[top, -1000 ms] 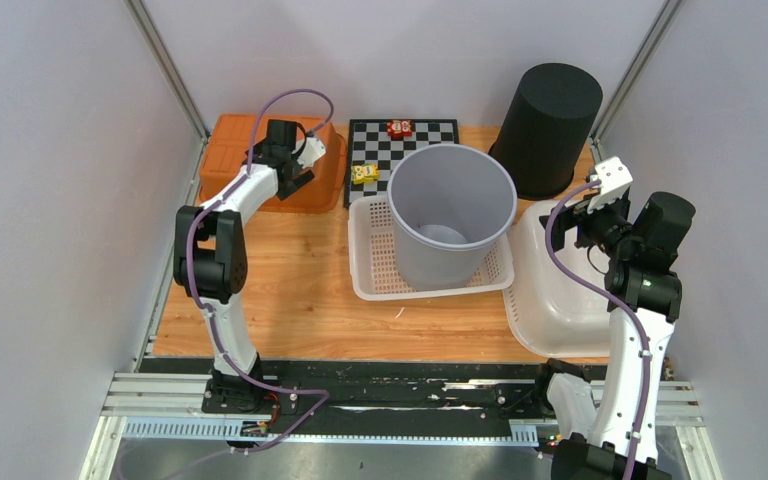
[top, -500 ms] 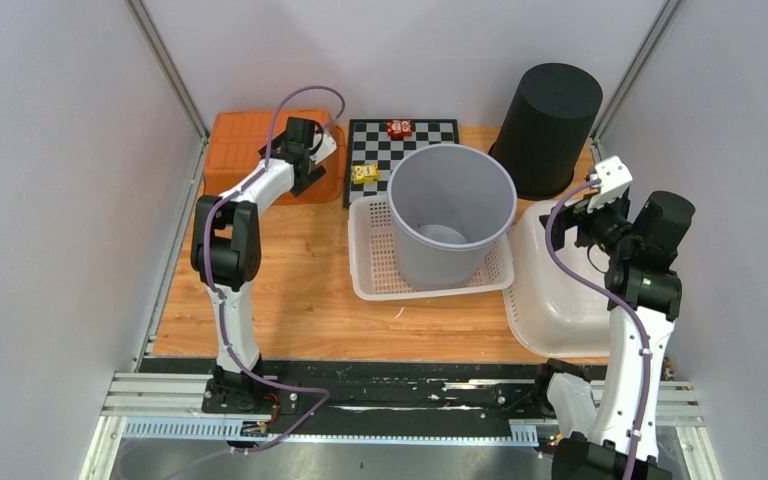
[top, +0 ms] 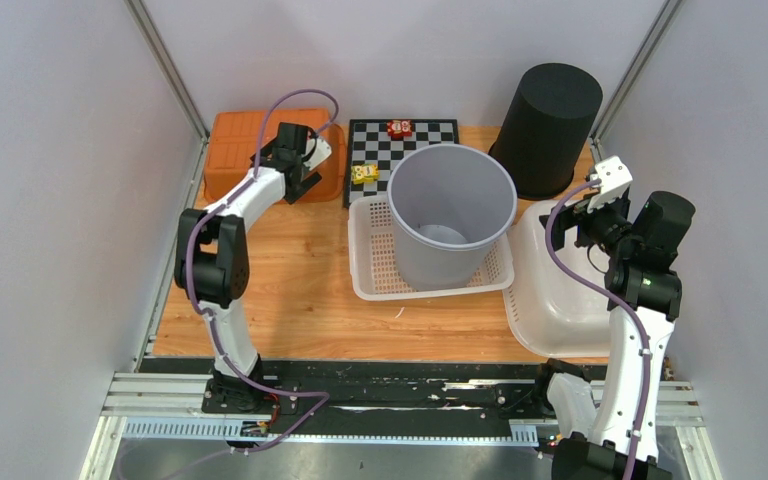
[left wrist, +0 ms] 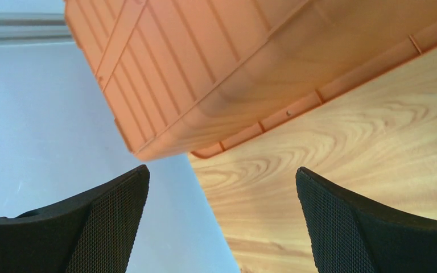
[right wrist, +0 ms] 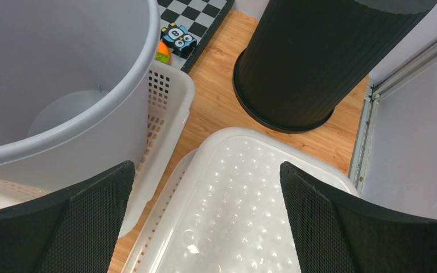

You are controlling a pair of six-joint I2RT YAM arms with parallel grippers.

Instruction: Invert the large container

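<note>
Grey bin (top: 440, 262), seemingly beside right gripper (right wrist: 206, 166)

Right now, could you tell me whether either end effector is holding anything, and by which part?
Nothing is held: the left end effector is open near the orange crate, the right end effector open over the white tub.

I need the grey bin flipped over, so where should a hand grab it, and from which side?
Likely the rim of the grey bin, on its right, nearest the right hand. It stands upright in the white basket, mouth up, so fingers can straddle the thin wall.
</note>
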